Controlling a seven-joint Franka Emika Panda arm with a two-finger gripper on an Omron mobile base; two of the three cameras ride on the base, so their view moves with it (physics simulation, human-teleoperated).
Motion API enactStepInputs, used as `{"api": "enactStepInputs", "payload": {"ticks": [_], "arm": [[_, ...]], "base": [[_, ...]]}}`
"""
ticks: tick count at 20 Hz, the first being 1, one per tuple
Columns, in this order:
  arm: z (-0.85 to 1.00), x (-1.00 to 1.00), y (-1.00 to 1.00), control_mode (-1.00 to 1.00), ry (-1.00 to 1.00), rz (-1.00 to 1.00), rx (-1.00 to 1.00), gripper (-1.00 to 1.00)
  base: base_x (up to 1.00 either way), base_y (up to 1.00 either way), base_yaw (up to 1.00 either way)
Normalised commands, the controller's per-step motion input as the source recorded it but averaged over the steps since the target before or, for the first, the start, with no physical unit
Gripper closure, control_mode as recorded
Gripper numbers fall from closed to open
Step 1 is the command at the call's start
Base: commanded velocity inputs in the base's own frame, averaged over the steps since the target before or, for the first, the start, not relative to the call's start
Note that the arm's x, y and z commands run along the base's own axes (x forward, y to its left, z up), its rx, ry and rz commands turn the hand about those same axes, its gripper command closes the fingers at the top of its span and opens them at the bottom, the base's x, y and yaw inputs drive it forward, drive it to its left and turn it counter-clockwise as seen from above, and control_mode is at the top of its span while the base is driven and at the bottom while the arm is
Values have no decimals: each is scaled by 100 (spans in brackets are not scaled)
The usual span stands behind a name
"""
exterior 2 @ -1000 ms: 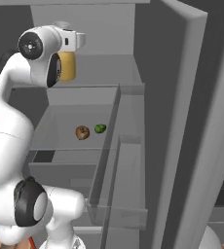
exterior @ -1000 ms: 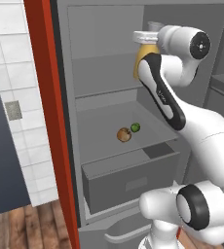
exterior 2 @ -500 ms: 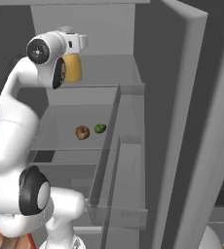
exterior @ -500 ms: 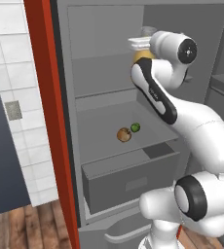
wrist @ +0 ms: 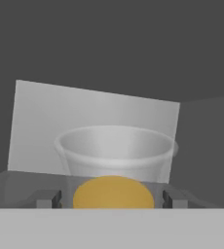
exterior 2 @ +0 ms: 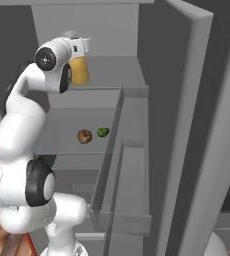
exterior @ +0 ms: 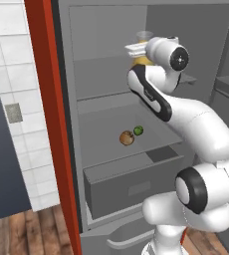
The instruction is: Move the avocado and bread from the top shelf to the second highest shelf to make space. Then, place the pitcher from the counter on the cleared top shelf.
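One pitcher [exterior 2: 79,71], yellow-orange with a pale whitish neck, hangs over the top shelf [exterior: 106,94], pinched in the end effector [wrist: 113,198]. It looks rigid, smooth and bottom-heavy, so a grip on the wider body seems safest. Bread [exterior: 127,138] and avocado [exterior: 138,130] sit together on the second highest shelf [exterior 2: 62,142].

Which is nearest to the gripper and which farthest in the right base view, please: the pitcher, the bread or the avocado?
1. The pitcher, held at the gripper by the top shelf.
2. and 3. The bread and the avocado, side by side on the second highest shelf below; too close to rank.
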Motion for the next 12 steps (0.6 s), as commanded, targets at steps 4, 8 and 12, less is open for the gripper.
{"api": "enactStepInputs", "payload": {"ticks": [4,8,12], "arm": [[-4,50,0,-100,0,0,0,100],[-2,54,0,-100,0,0,0,100],[-7,58,0,-100,0,0,0,100]], "base": [[0,0,0],[0,0,0],[0,0,0]]}}
